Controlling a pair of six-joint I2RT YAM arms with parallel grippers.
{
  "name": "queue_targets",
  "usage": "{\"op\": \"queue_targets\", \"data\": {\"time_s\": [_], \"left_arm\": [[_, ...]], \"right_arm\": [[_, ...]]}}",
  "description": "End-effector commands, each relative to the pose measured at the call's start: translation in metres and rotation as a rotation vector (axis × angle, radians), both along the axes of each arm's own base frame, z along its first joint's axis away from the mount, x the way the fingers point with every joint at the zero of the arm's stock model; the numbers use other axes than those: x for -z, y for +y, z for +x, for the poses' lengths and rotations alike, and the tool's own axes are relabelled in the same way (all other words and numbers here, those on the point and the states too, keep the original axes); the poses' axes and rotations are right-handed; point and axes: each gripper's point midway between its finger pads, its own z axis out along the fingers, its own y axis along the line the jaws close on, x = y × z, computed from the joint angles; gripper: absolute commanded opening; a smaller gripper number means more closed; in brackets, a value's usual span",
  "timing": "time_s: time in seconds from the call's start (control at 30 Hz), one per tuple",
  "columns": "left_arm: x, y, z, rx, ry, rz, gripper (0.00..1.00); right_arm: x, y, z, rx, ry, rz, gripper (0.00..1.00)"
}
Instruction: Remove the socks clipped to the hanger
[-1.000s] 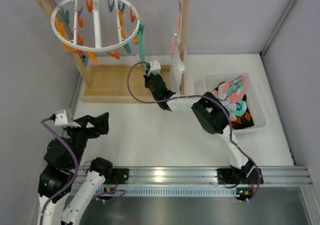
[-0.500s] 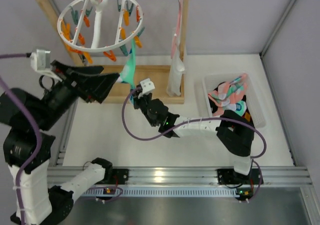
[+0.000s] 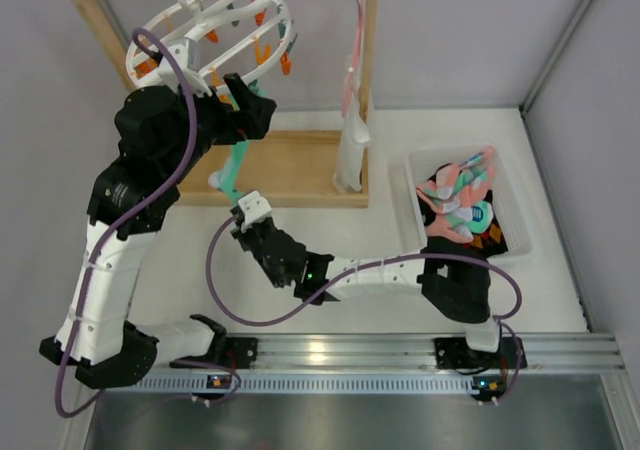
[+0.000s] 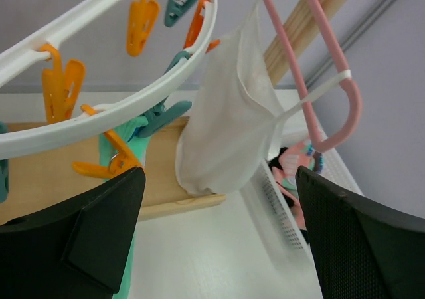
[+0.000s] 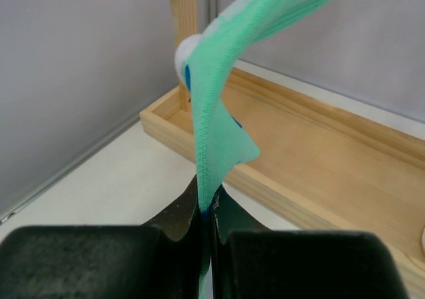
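The white oval hanger (image 3: 215,25) with orange and teal clips hangs tilted from the wooden rack's top bar. One mint-green sock (image 3: 236,165) stays clipped to its lower rim and is stretched down and forward. My right gripper (image 3: 244,214) is shut on the sock's lower end (image 5: 214,133), pulling it taut. My left gripper (image 3: 252,105) is raised just under the hanger's rim (image 4: 133,90). Its jaws stand wide open and empty, beside the teal clip (image 4: 159,116) that holds the sock (image 4: 119,156). Several removed socks (image 3: 462,202) lie in the white bin.
The wooden rack frame (image 3: 370,80) and its base tray (image 3: 290,165) stand at the back. A long pale cloth (image 3: 352,150) hangs on a pink hanger (image 4: 335,80) at the rack's right. The white bin (image 3: 520,225) sits at the right.
My left arm has risen from the table's left side up to the hanger. My right gripper has drawn the mint sock forward-left, and the hanger has tilted.
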Motion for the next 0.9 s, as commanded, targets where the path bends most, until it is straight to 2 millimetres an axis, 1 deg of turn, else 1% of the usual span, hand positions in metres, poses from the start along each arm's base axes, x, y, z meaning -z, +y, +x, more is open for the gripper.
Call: {"op": "queue_targets", "data": {"time_s": [0.0, 0.07, 0.1, 0.13, 0.17, 0.23, 0.3, 0.33, 0.43, 0.47, 0.53, 0.57, 0.6, 0.67, 0.73, 0.87], "left_arm": [[-0.001, 0.013, 0.012, -0.167, -0.053, 0.139, 0.98], [0.002, 0.008, 0.015, -0.192, -0.051, 0.204, 0.97], [0.009, 0.003, 0.019, -0.248, -0.037, 0.25, 0.97], [0.011, 0.001, 0.021, -0.271, -0.037, 0.278, 0.97], [0.011, 0.002, 0.02, -0.304, -0.042, 0.31, 0.97], [0.018, 0.0, 0.021, -0.374, -0.029, 0.362, 0.97], [0.022, 0.002, 0.02, -0.411, -0.026, 0.388, 0.96], [0.023, 0.013, 0.02, -0.477, -0.022, 0.41, 0.95], [0.029, 0.024, 0.022, -0.561, -0.011, 0.468, 0.94], [0.029, 0.031, 0.021, -0.605, -0.008, 0.481, 0.94], [0.03, 0.035, 0.021, -0.643, -0.005, 0.499, 0.92], [0.028, 0.043, 0.019, -0.696, -0.004, 0.517, 0.92], [0.03, 0.042, 0.021, -0.713, -0.001, 0.533, 0.91], [0.027, 0.049, 0.02, -0.764, -0.001, 0.556, 0.91], [0.027, 0.047, 0.023, -0.779, 0.002, 0.577, 0.9], [0.027, 0.044, 0.027, -0.788, 0.004, 0.602, 0.89]], "right_arm": [[-0.009, 0.006, 0.002, 0.032, -0.014, -0.019, 0.0], [-0.007, 0.007, 0.004, 0.049, -0.01, -0.037, 0.0], [-0.003, 0.011, 0.006, 0.054, -0.011, -0.061, 0.0], [-0.002, 0.012, 0.007, 0.062, -0.014, -0.071, 0.0], [-0.001, 0.014, 0.007, 0.062, -0.015, -0.081, 0.0], [0.002, 0.018, 0.007, 0.061, -0.018, -0.092, 0.0], [0.005, 0.02, 0.006, 0.049, -0.017, -0.097, 0.0], [0.006, 0.022, 0.005, 0.038, -0.018, -0.1, 0.0], [0.009, 0.029, 0.0, -0.001, -0.023, -0.106, 0.0], [0.008, 0.03, -0.002, -0.009, -0.025, -0.105, 0.0], [0.008, 0.035, -0.004, -0.025, -0.033, -0.111, 0.0], [0.009, 0.036, -0.004, -0.029, -0.034, -0.119, 0.0], [0.008, 0.039, -0.005, -0.035, -0.04, -0.122, 0.0], [0.006, 0.045, -0.008, -0.051, -0.048, -0.139, 0.0], [0.011, 0.05, -0.011, -0.068, -0.052, -0.163, 0.0], [0.008, 0.06, -0.015, -0.092, -0.073, -0.196, 0.0]]}}
